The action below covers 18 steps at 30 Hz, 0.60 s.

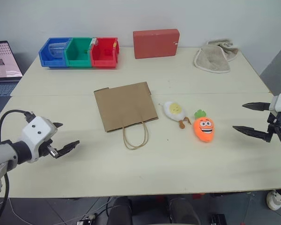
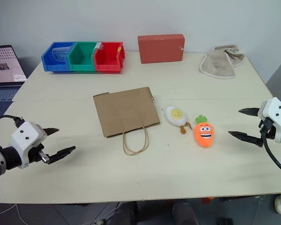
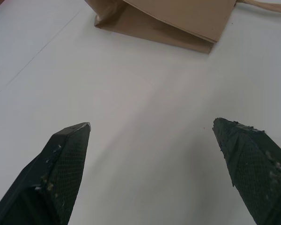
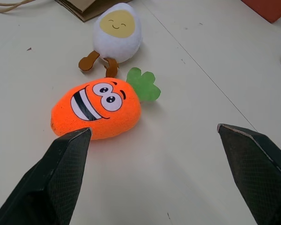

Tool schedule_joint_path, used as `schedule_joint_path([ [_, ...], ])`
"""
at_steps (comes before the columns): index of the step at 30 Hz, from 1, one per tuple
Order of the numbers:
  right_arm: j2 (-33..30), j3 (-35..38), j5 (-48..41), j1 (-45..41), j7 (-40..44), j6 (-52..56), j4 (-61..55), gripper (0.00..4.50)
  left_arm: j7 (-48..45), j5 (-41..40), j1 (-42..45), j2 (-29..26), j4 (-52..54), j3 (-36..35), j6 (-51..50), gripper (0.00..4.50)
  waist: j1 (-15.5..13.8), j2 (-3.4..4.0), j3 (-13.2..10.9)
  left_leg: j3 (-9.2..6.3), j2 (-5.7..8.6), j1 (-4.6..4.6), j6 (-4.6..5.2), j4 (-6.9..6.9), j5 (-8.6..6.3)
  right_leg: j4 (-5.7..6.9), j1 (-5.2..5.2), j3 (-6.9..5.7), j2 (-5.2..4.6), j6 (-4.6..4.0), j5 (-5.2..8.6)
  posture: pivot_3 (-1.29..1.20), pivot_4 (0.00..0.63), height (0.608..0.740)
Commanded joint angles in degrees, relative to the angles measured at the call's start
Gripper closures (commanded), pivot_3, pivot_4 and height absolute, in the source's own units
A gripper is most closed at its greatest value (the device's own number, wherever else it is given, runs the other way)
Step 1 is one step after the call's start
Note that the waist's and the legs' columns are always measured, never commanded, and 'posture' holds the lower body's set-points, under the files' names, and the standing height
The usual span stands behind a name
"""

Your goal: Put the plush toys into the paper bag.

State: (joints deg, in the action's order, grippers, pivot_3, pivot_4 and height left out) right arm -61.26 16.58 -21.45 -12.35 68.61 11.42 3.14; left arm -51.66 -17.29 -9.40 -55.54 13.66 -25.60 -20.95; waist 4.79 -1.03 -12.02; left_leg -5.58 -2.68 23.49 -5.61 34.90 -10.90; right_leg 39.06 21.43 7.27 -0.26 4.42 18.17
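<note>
Nearest the robot, at about 8 o'clock on the tabletop (image 1: 145, 168), the left gripper (image 1: 61, 138) hangs released, fingers spread wide with nothing between them. At about 3 o'clock the right gripper (image 1: 247, 117) is likewise spread and empty, aimed toward the toys.

A little farther in, at 4 o'clock from the middle of the tabletop, the carrot plush (image 1: 203, 127) lies face up, green leaves pointing away from the robot. Just beside it, toward 10 o'clock from the carrot, the egg plush (image 1: 174, 110) lies with its brown feet nearly touching the carrot's leaves (whether they actually touch I cannot tell). The paper bag (image 1: 125, 106) lies flat near the centre, at 9 o'clock from the egg, its cord handles (image 1: 135, 137) looping toward the robot, so its mouth faces the near edge and looks pressed shut.

By my reading the task has not begun: both toys sit outside the bag, neither is held, and the bag most likely needs opening before either goes in.

Along the far edge, from 11 to 1 o'clock, stand blue, green and red bins (image 1: 79, 51), a red box (image 1: 156, 43) and a beige towel (image 1: 215, 57); a laptop (image 1: 3, 63) sits at 10 o'clock. No brand, label or legible writing shows on anything.
</note>
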Motion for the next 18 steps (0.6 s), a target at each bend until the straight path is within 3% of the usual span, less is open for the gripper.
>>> schedule_joint_path([
  [1,-0.1,0.3,0.1,-1.2,-0.2,-0.8,-0.9,0.0,-0.3,-0.5,0.4,0.3,0.5,-2.0,1.6,0.02,0.0,0.0,0.0,0.0,0.0,0.0,0.0,0.0,0.0,0.0,0.0,0.0,0.0,0.0,0.0,0.0,0.15,0.74],
  [18,0.9,-2.9,1.3,-7.3,-1.5,-0.3,0.3,0.0,-0.2,-2.0,-0.6,3.1,1.9,-3.7,2.4,0.02,0.0,0.0,0.0,-0.01,0.0,0.0,0.0,0.0,0.0,0.0,0.0,-0.01,0.0,0.0,0.0,0.0,0.15,0.74],
])
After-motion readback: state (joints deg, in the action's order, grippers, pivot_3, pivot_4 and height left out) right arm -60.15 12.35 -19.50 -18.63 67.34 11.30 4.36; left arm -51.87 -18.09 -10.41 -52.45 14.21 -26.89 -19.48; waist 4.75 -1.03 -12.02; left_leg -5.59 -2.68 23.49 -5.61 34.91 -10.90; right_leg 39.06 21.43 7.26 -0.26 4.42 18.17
